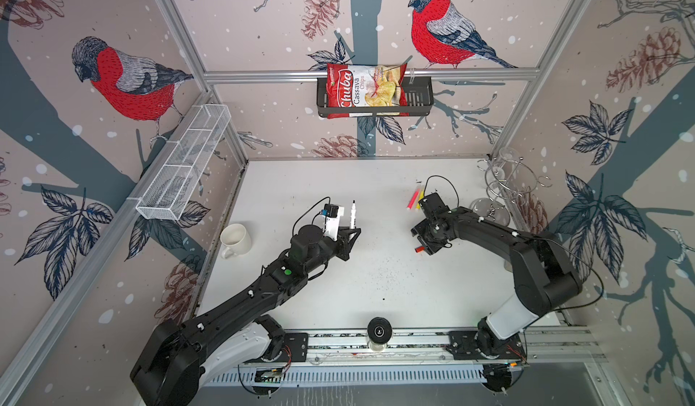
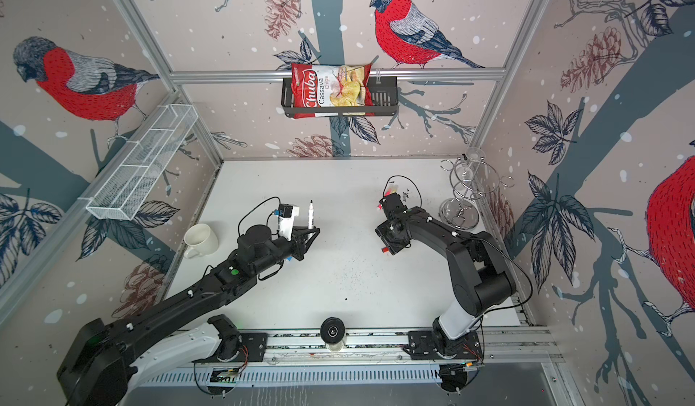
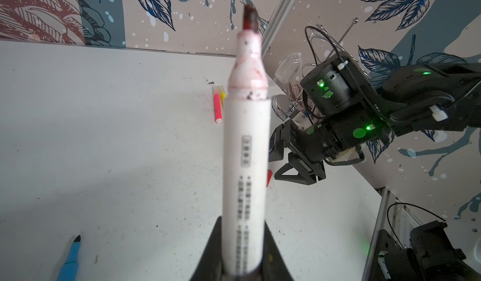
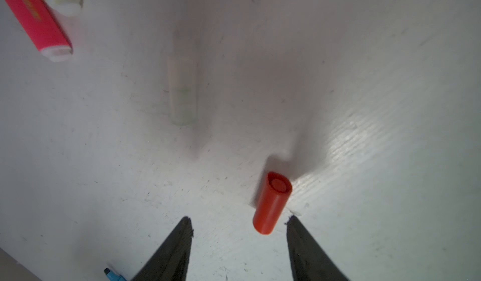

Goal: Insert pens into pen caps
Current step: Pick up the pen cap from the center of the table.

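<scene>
Bullfinch-and-pinecone wallpaper covers the walls around a white worktop [image 1: 376, 182] that is scuffed and speckled with dark marks. On the back wall a black basket [image 1: 419, 97] holds a bag of Chuba cassava chips [image 1: 361, 90]. A white mesh rack [image 1: 184, 163] hangs on the left wall. A white mug [image 1: 235, 239] stands by the left edge. A wire stand [image 1: 502, 182] and a wine glass [image 1: 487, 208] sit in the far right corner.

The left gripper [image 1: 351, 234] is raised over the middle of the worktop. Its fingers [image 3: 210, 245] are clenched on the lower body of the white marker [image 1: 352, 215]. The marker runs on past the fingertips, and its uncapped, dark reddish tip points away from the gripper. Red ink smears the neck below the tip.

The right gripper [image 4: 239, 221] is low over the worktop, well apart from the left one. Its fingers [image 4: 171, 253] are spread, with nothing clamped. The red cap [image 4: 270, 204] lies on its side on the worktop just ahead of the tips. It sits between their lines and closer to one of them, with its hollow end facing away from the gripper. In both top views the cap shows as a small red spot at the gripper's near side.

Farther back on the right, the pink highlighter [image 1: 413, 199] and the yellow highlighter [image 1: 420, 197] lie side by side, flat on the worktop. A translucent cap [image 4: 182, 89], blurred, lies between them and the red cap. The blue pen [image 3: 70, 261], with a dark tip, lies on the worktop and is seen clearly only by the wrist cameras.
</scene>
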{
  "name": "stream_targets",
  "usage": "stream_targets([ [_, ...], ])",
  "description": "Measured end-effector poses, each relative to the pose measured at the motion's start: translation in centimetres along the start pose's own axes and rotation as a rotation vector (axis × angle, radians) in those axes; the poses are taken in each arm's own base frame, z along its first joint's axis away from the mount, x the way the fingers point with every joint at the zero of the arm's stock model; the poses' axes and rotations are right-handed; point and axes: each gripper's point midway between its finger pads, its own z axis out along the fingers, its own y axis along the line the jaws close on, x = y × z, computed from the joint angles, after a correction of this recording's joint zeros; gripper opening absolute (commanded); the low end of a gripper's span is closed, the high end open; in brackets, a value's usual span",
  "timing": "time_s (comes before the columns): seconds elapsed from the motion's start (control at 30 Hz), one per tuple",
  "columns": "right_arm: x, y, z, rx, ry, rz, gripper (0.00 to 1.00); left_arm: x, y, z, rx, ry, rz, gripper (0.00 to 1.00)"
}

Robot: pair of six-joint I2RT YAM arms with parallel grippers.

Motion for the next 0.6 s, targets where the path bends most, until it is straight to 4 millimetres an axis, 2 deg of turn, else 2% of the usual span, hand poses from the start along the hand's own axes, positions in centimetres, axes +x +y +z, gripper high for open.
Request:
stream_targets([
  [0.07,-0.1,-0.2,0.5,0.021,0.010,0.004,0.41,-0.1,0.2,0.0,-0.012,-0.004,0.002,0.00],
  [0.23,0.5,-0.9,2.0,0.075,0.056,-0.010,0.37,-0.1,0.2,0.0,-0.012,-0.005,0.006,0.00],
  [0.6,0.5,-0.7,2.3,0.105,0.072,-0.015,0.36,-0.2,0.2,-0.2,-0.018,-0.008,0.016,0.00],
])
